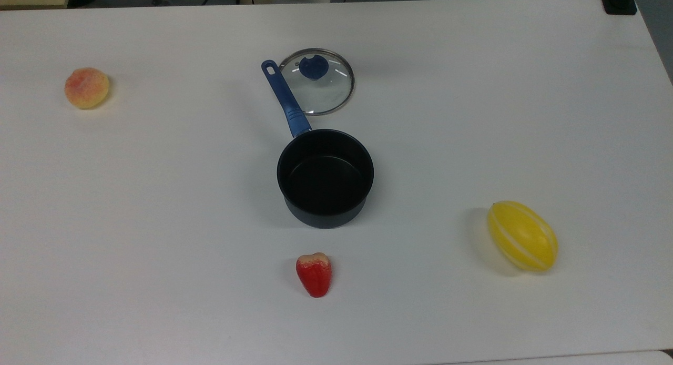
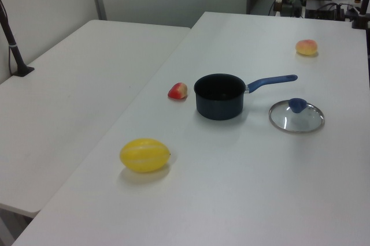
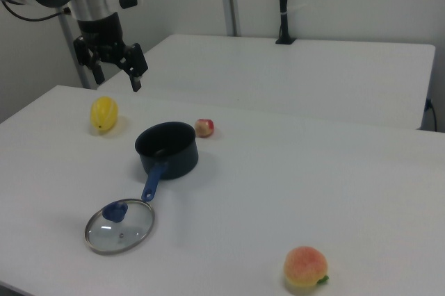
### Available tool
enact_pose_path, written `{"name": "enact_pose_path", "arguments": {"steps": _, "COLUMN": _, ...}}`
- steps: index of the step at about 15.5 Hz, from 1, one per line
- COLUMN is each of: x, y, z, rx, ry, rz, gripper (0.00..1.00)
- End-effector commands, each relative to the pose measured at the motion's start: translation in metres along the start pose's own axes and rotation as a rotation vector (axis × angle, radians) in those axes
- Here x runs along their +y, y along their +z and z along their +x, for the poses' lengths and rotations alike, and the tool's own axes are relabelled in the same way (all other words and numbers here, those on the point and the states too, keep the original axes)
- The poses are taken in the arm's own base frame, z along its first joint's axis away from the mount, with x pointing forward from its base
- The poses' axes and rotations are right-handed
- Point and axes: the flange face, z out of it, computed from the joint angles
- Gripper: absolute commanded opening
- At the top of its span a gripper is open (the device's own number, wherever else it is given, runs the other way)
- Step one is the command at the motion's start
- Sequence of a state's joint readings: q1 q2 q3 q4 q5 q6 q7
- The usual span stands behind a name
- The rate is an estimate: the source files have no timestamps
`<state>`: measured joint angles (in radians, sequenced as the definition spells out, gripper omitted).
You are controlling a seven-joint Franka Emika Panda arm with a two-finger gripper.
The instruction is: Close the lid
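The round glass lid [image 1: 325,91] with a blue knob lies flat on the white table, just beyond the saucepan and close to its blue handle. It also appears as the lid [image 2: 296,119] and the lid [image 3: 119,230]. The black saucepan [image 1: 325,175] stands uncovered mid-table, also seen as the saucepan [image 2: 219,96] and the saucepan [image 3: 167,146]. My gripper [image 3: 116,78] hangs open and empty high above the table, up and to the right view's left of the pan, far from the yellow melon.
A peach [image 1: 87,88] sits at the top view's far left, a yellow melon [image 1: 522,236] at the top view's right, and a red fruit [image 1: 314,274] in front of the pan. A second white table [image 2: 69,84] adjoins this one.
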<state>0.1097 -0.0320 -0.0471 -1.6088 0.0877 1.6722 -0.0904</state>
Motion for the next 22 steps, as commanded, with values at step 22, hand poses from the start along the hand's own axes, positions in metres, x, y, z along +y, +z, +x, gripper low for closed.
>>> {"name": "enact_pose_path", "arguments": {"steps": 22, "x": -0.053, "y": 0.128, "z": -0.087, "rx": -0.514, "ry": -0.191, "rz": 0.034, "gripper": 1.0}}
